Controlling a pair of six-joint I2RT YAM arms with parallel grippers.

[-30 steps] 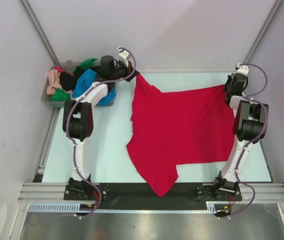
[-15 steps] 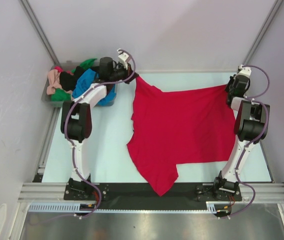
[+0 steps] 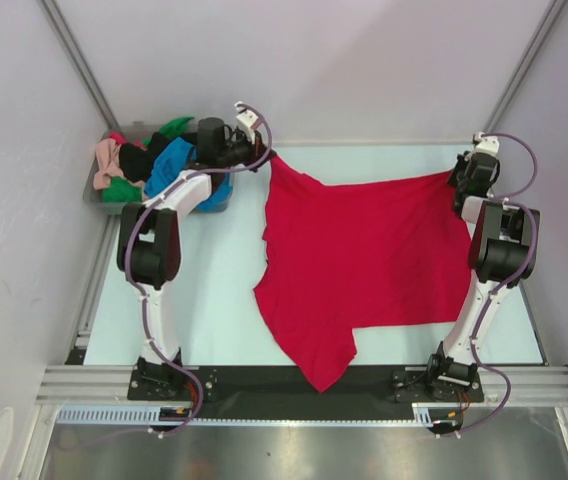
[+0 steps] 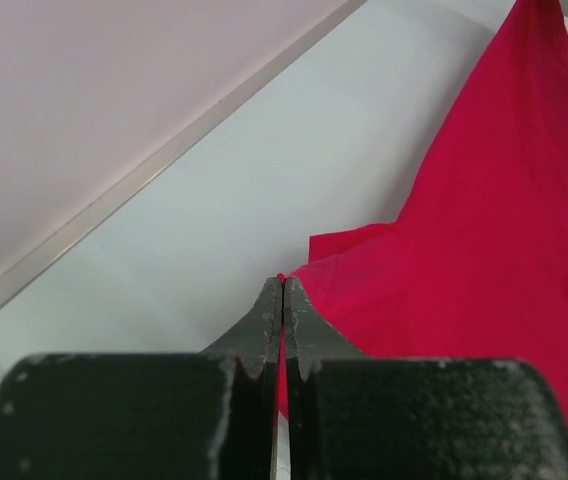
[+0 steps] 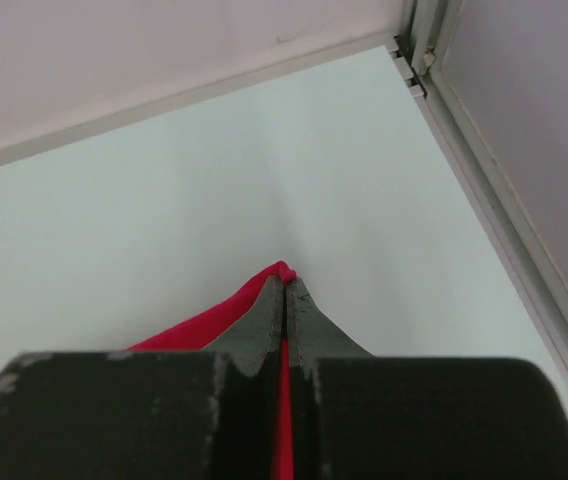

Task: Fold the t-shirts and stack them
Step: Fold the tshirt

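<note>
Left elbow (image 3: pixel 149 250) swung outward; jaws seemingly pinching red t-shirt (image 3: pixel 364 255).

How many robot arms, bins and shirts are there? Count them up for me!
Robot arms: 2, the left gripper and right gripper, each shut on a corner of the red t-shirt
Red t-shirt, spread out: 1
Grey bin: 1
Heaped shirts in the bin: too tangled to count; blue, green, black and peach-pink show
Total I can count: 4
</note>
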